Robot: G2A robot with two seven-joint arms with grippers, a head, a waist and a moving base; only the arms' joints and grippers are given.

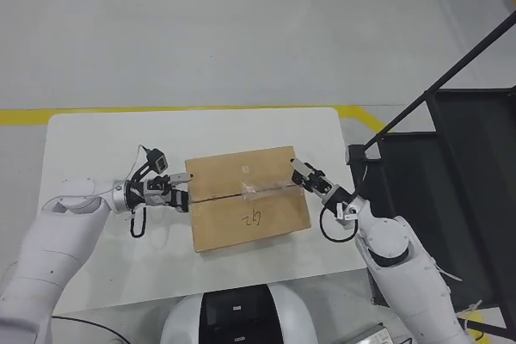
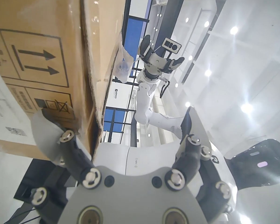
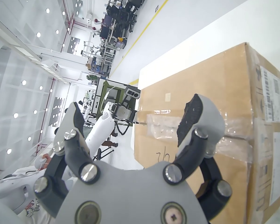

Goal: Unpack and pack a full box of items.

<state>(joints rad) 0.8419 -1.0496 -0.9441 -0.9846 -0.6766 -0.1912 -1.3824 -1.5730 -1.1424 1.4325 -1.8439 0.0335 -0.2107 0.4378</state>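
The closed box (image 1: 248,199) is set mid-surface (image 1: 95,142), its long axis and taped seam laid from arm to arm. The left pincer (image 1: 181,191) and the right pincer (image 1: 299,172) are held wide at its ends.

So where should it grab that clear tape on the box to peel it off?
Probably the crumpled, lifted patch of tape midway along the seam on top of the box: it stands up off the cardboard, while the rest lies flat. Come down from above, jaws either side of it, across the seam.
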